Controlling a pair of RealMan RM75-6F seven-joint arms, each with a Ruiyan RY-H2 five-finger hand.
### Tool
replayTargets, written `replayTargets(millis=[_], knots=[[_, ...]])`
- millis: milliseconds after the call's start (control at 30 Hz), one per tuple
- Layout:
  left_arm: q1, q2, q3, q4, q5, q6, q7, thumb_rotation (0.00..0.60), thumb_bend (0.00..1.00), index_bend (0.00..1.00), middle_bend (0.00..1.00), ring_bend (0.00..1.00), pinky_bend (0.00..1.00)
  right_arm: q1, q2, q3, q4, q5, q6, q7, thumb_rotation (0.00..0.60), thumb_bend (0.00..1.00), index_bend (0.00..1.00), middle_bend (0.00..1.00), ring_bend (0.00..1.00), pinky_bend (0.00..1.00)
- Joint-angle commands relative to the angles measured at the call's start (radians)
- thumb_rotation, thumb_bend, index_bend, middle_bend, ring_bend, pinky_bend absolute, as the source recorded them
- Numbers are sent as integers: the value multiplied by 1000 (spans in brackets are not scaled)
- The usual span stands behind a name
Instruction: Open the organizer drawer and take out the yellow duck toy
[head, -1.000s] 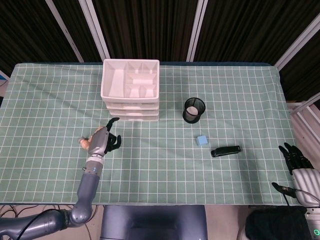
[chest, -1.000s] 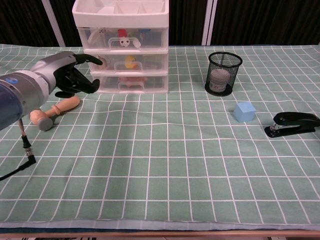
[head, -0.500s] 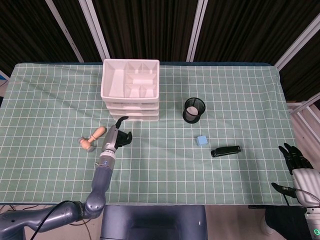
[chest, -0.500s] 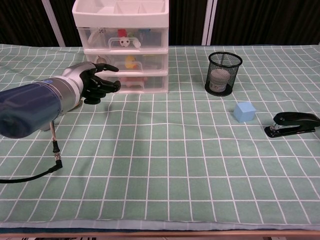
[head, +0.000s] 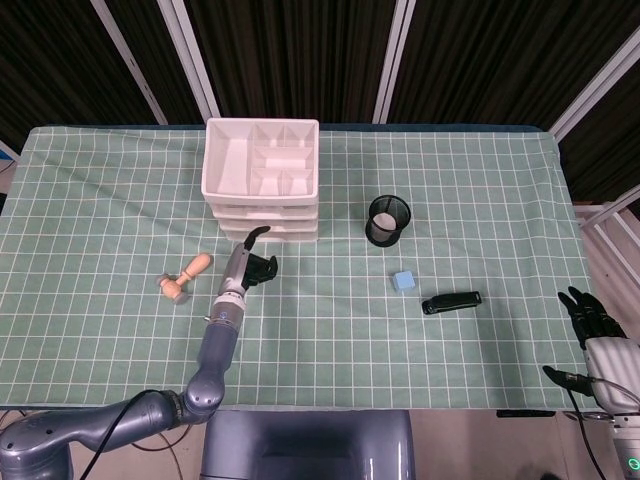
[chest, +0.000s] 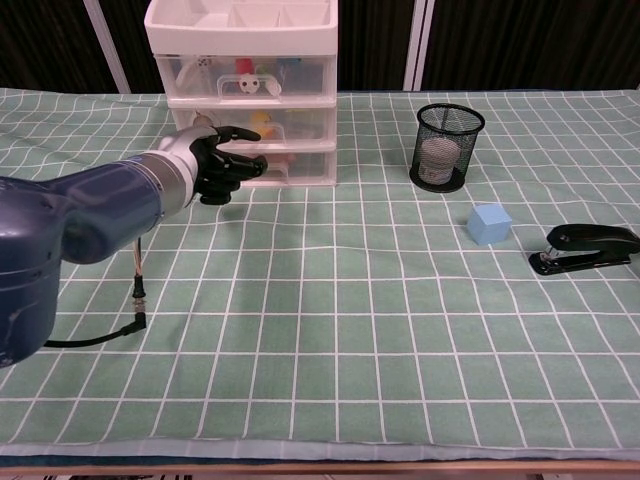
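A white three-drawer organizer stands at the back of the table, all drawers closed. The yellow duck toy shows through the clear front of the middle drawer. My left hand is just in front of the organizer's lower drawers, fingers apart and stretched toward them, holding nothing. I cannot tell whether a fingertip touches the drawer front. My right hand hangs open off the table's right front corner, seen only in the head view.
A wooden toy hammer lies left of my left arm. A black mesh cup, a blue cube and a black stapler sit on the right half of the green checked cloth.
My left hand has swung right and forward, from above the wooden toy hammer to just before the organizer's drawers. The right hand has stayed still.
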Motion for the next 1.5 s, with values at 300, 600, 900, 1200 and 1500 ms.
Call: replayTargets(millis=[300, 600, 900, 1200, 1500], knots=[[-47, -27, -12, 75, -15, -61, -62, 600, 545, 152, 1000, 1000, 1000, 0, 1, -2, -5, 2, -6, -1, 600, 35, 0, 0, 0, 226], [-72, -50, -19, 116, 2, -77, -114, 600, 545, 152, 1000, 1000, 1000, 1, 3, -3, -8, 3, -9, 3, 600, 37, 0, 0, 0, 226], [-84, -71, -27, 165, 28, -97, -186, 600, 545, 154, 1000, 1000, 1000, 0, 5, -2, -11, 8, -12, 7, 600, 40, 0, 0, 0, 226], [-86, -77, -20, 183, 49, -111, -229, 600, 544, 213, 1000, 1000, 1000, 0, 8, -4, -17, 11, -17, 6, 600, 42, 0, 0, 0, 226], [-81, -69, -6, 175, 60, -113, -245, 600, 544, 238, 1000, 1000, 1000, -1, 9, -4, -19, 11, -17, 6, 600, 43, 0, 0, 0, 226]])
